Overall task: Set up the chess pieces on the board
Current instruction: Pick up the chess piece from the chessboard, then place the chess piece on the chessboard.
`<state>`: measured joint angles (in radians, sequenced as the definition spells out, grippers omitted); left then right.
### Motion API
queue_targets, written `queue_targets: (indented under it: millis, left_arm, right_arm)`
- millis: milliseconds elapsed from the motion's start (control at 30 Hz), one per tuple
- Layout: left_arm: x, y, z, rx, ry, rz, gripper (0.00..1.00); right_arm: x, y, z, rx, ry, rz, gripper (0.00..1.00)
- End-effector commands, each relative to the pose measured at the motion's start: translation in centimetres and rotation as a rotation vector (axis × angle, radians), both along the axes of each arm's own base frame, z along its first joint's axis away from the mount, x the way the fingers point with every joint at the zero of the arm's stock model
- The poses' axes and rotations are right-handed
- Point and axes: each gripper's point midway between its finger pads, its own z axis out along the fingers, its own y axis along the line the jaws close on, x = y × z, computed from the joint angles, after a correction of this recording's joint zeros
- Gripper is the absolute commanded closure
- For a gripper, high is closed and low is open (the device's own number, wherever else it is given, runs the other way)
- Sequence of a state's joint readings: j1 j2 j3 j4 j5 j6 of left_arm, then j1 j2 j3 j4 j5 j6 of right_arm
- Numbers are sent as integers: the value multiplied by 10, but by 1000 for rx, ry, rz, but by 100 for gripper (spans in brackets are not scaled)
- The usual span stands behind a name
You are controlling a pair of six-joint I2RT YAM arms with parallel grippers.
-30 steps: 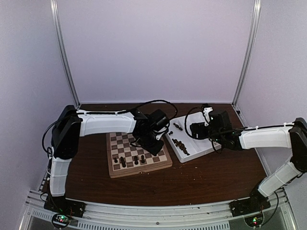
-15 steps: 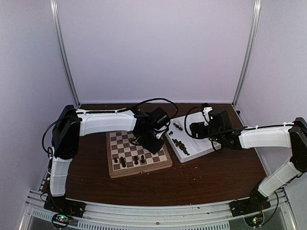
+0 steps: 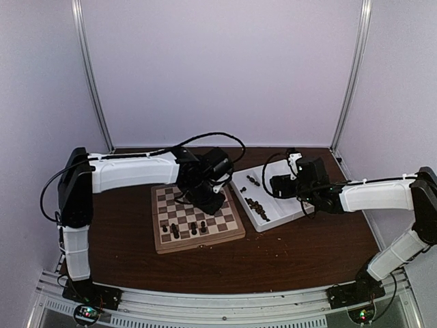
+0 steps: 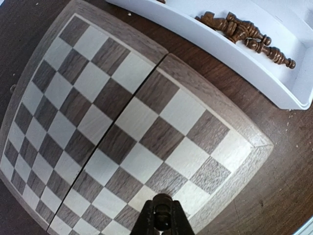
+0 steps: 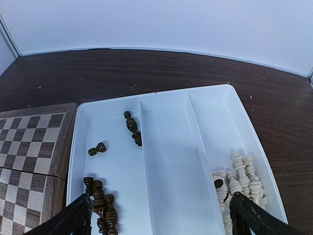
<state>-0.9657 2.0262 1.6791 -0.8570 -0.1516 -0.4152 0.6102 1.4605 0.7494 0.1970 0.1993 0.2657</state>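
Left wrist view: a dark piece (image 4: 162, 199) clamped between the tightly closed jaws of the left gripper (image 4: 161, 218), low over a pale square towards the board's near edge, bare squares all around. Top external: a few chess pieces (image 3: 193, 228) standing along the board's near edge, more lying in the tray's left compartment. Over the tray, right gripper (image 5: 160, 208) spread wide and holding nothing, pale pieces (image 5: 239, 181) by its right finger, open brown table (image 3: 273, 260) towards the near edge.
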Motion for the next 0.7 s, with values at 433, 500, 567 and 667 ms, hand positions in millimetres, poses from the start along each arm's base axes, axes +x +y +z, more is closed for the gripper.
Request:
queue_targets:
  millis: [433, 500, 567, 667]
  left_arm:
    - [-9, 72, 33, -62, -55, 174, 94]
    - [-11, 77, 29, -58, -47, 181, 94]
    - [-15, 81, 25, -54, -41, 186, 94]
    - [-17, 85, 18, -54, -32, 194, 94]
  right_arm:
    - [5, 1, 9, 9, -13, -8, 4]
    - [5, 1, 8, 8, -12, -10, 4]
    - [5, 0, 8, 6, -12, -11, 4]
    - [5, 1, 8, 6, -11, -9, 4]
